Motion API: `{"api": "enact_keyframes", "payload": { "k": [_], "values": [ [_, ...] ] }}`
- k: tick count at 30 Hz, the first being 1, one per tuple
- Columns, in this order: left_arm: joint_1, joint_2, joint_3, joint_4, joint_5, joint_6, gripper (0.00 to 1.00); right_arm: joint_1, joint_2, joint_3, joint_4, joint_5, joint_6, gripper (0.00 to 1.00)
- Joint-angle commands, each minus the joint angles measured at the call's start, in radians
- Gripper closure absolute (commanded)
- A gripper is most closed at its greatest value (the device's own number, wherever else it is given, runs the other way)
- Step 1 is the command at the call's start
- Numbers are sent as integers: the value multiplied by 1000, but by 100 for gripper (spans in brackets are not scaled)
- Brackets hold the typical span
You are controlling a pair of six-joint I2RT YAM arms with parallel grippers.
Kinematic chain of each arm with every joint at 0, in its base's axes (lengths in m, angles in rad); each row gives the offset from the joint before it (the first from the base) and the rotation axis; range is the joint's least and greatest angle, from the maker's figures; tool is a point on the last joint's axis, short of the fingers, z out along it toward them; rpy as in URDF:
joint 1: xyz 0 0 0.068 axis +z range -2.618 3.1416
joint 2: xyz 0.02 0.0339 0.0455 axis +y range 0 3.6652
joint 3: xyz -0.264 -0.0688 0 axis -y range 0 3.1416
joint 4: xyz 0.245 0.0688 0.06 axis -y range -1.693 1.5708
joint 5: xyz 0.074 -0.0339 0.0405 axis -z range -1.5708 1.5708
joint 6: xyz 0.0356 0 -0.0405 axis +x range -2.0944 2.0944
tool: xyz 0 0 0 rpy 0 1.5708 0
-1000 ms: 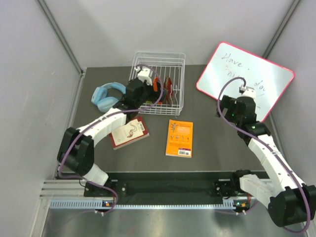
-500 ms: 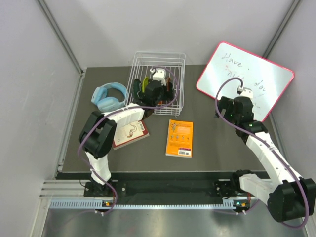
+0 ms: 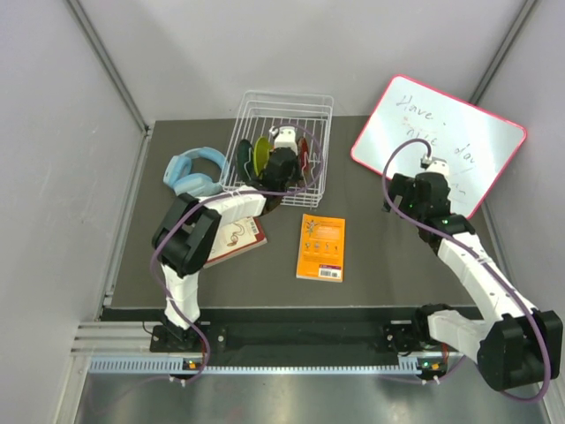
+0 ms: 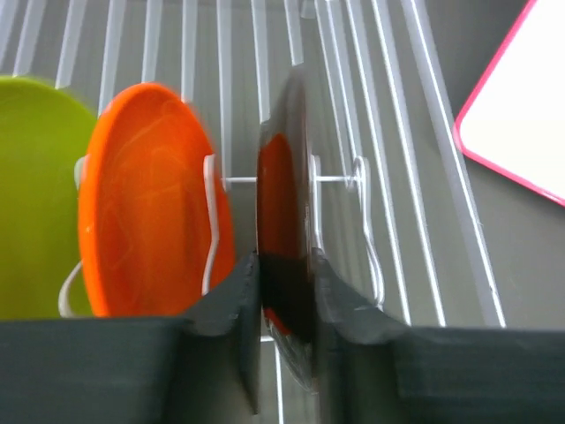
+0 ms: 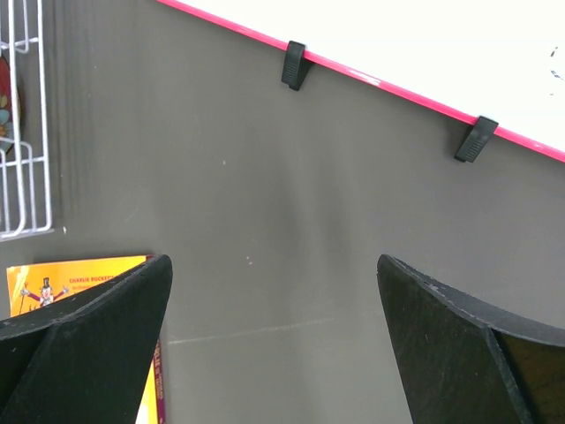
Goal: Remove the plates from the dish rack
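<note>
The white wire dish rack [image 3: 284,95] stands at the back of the table with plates upright in its slots. From above I see a teal plate [image 3: 244,156], a lime plate [image 3: 261,152] and a dark red plate [image 3: 304,157]. My left gripper [image 3: 282,166] reaches into the rack. In the left wrist view it [image 4: 284,274] is shut on the dark red plate's [image 4: 284,194] rim, with the orange plate [image 4: 150,194] and the lime plate [image 4: 35,194] standing to its left. My right gripper [image 5: 274,283] hangs open over bare table, holding nothing.
Blue headphones [image 3: 194,172] lie left of the rack. A red book [image 3: 234,238] and an orange book [image 3: 321,247] lie in front of it. A pink-framed whiteboard [image 3: 437,141] leans at the back right, just beyond my right gripper [image 3: 404,190].
My left gripper has moved down to the dark red plate, and its jaws have shut on that plate. The right arm has barely moved.
</note>
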Motion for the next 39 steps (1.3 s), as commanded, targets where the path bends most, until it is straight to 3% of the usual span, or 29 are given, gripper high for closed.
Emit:
{"api": "enact_keyframes", "payload": {
  "k": [1,3,8,12,16,26,34,39],
  "values": [
    [-11,-5,21,74,-10,28,94,6,1,-6,41,1,17,0],
    [-23,-7,21,74,-47,43,100,4,-1,-10,38,1,22,0],
    [-65,-4,35,65,-189,79,100,4,-15,-10,24,2,22,0],
    [-112,9,81,68,-428,177,100,6,-33,-8,15,7,24,0],
    [-146,0,116,94,-542,266,100,6,-56,-8,-1,10,27,0],
    [-155,-122,142,49,-599,339,100,6,-130,-14,-33,2,44,0],
    [-154,-342,87,-121,-480,210,100,6,-196,-33,-15,-100,62,0],
    [-152,-468,35,-305,-167,1,100,6,-228,-81,80,-283,111,0]
  ]
}}
